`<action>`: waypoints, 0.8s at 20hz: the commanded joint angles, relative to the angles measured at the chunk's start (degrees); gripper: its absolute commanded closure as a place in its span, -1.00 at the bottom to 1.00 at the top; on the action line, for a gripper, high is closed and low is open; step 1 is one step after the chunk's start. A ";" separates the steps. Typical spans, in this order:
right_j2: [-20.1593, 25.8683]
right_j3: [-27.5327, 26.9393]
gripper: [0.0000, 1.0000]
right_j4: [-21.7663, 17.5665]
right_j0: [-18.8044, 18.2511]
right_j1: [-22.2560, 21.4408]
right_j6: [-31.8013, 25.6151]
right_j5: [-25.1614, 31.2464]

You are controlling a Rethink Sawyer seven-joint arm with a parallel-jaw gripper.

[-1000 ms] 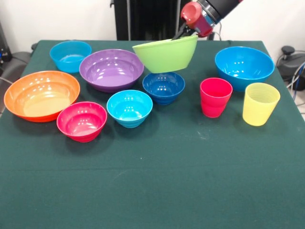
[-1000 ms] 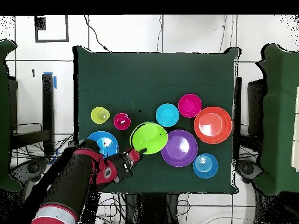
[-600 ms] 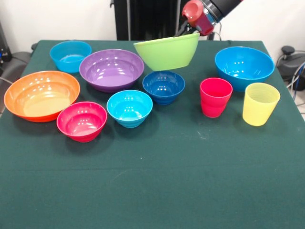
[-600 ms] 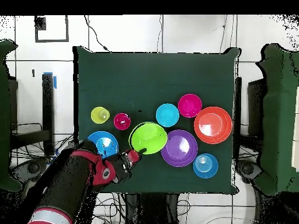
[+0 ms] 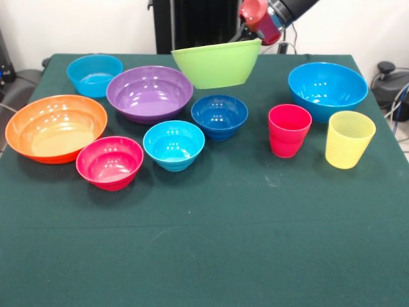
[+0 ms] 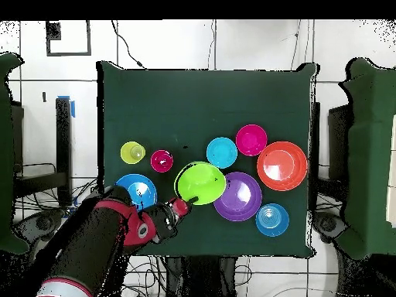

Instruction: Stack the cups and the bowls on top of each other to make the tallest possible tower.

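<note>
You have eight bowls and two cups [image 5: 289, 130] on the table [image 5: 211, 236]. The gripper [image 5: 246, 39] pinches the lime green bowl [image 5: 216, 64] by its rim, aloft above the dark blue bowl [image 5: 219, 116]; seven bowls rest unstacked.

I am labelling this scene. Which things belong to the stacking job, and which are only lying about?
Job:
- lime green bowl, held up by the hand
- dark blue bowl
- purple bowl
- orange bowl
- red cup
- yellow cup
- other bowls

Lying about:
- cables beside the table
</note>
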 commanded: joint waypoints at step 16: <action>4.73 -4.90 1.00 11.22 -4.07 0.50 0.39 3.57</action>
